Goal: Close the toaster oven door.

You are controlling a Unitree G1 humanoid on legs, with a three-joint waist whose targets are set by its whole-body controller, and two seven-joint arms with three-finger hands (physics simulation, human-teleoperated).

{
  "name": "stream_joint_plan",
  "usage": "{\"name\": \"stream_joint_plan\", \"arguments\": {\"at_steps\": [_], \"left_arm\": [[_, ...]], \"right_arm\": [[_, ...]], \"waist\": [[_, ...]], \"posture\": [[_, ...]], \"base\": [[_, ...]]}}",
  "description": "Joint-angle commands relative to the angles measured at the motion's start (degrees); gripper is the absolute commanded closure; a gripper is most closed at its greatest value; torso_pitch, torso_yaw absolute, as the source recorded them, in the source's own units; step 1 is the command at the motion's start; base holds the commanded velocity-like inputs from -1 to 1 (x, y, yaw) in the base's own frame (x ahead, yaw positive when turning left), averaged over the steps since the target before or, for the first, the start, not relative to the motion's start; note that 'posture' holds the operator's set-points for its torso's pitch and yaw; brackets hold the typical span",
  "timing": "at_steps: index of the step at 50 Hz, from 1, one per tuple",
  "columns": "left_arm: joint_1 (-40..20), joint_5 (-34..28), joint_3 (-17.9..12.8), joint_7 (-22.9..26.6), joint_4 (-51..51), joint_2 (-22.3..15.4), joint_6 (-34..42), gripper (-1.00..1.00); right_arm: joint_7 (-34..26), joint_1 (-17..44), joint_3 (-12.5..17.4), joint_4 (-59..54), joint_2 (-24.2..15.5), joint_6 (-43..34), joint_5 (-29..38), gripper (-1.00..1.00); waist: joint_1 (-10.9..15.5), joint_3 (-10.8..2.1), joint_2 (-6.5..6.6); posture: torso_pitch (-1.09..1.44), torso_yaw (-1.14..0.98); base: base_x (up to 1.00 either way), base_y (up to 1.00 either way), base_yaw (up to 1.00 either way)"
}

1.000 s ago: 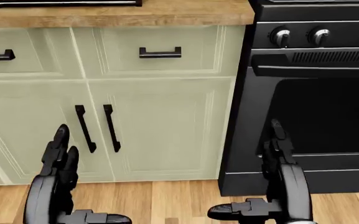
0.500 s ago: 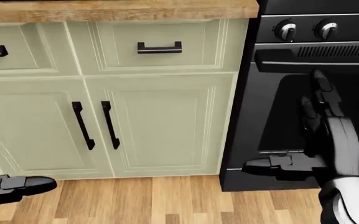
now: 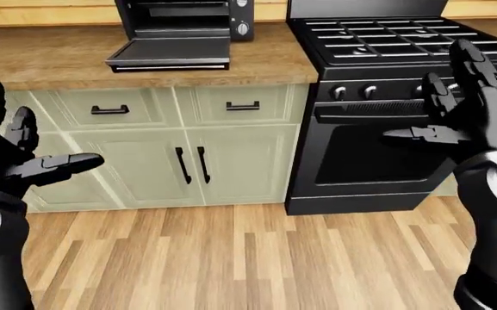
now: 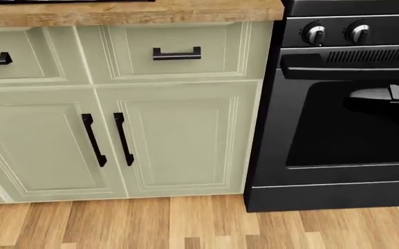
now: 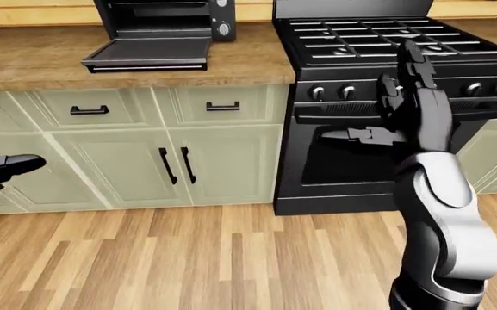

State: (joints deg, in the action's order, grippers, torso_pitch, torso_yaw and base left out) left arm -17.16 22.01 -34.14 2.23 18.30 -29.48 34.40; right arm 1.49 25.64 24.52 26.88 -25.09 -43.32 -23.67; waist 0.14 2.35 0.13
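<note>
While the toaster oven sits on the wooden counter with its door folded down flat, both hands hang well below it. The left hand and right hand are raised with fingers spread, grasping nothing, the right before the black stove.

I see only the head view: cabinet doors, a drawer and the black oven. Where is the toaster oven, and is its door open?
Observer: The toaster oven stands on the wooden counter, left of the stove in the left-eye view. Its door is folded down flat, so it is open.
Operator: Is any hand near the door?
Observer: No. The left hand is raised at the left edge of the left-eye view, below counter height, fingers spread.
Operator: And the right hand?
Observer: The right hand is up before the stove knobs in the right-eye view, open and holding nothing.
</note>
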Motion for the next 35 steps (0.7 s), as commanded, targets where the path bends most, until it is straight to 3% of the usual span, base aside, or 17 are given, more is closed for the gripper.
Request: {"name": "stream_joint_plan", "arguments": {"at_steps": [1,12,26,27,35], "left_arm": [[-2.0,1.9,-1.6,-0.8,0.8,-2.5,-0.9,-1.00],[-1.9,4.6,-2.6,-2.2,-2.2,-5.7,-2.3,-1.00],[-1.8,5.3,-2.6,-2.5,-1.6,-6.0,-1.9,-1.00],[-1.8,5.3,-2.6,-2.5,-1.5,-6.1,-1.9,-1.00],[-2.1,5.6,-2.8,-2.6,-1.4,-6.6,-1.5,-1.00]], "right_arm": [[0.5,1.5,0.5,0.8,-1.4,1.7,-1.1,-1.00],[1.1,2.2,0.8,1.1,-3.8,1.7,-3.1,-1.00],[0.5,2.0,0.8,1.3,-4.1,1.8,-3.4,-1.00],[0.5,1.9,0.7,1.4,-4.1,1.8,-3.4,-1.00],[0.5,2.3,0.8,1.8,-4.1,1.3,-3.5,-1.00]], "waist": [[0.0,-0.97,0.22],[0.1,-0.77,0.36],[0.0,-0.83,0.28],[-0.1,-1.99,0.46],[-0.4,-0.97,1.14]], "posture": [[0.00,0.00],[0.00,0.00],[0.00,0.00],[0.00,0.00],[0.00,0.00]], "base": [[0.00,0.00,0.00],[0.00,0.00,0.00],[0.00,0.01,0.00],[0.02,0.06,0.00],[0.06,0.08,0.00]]}}
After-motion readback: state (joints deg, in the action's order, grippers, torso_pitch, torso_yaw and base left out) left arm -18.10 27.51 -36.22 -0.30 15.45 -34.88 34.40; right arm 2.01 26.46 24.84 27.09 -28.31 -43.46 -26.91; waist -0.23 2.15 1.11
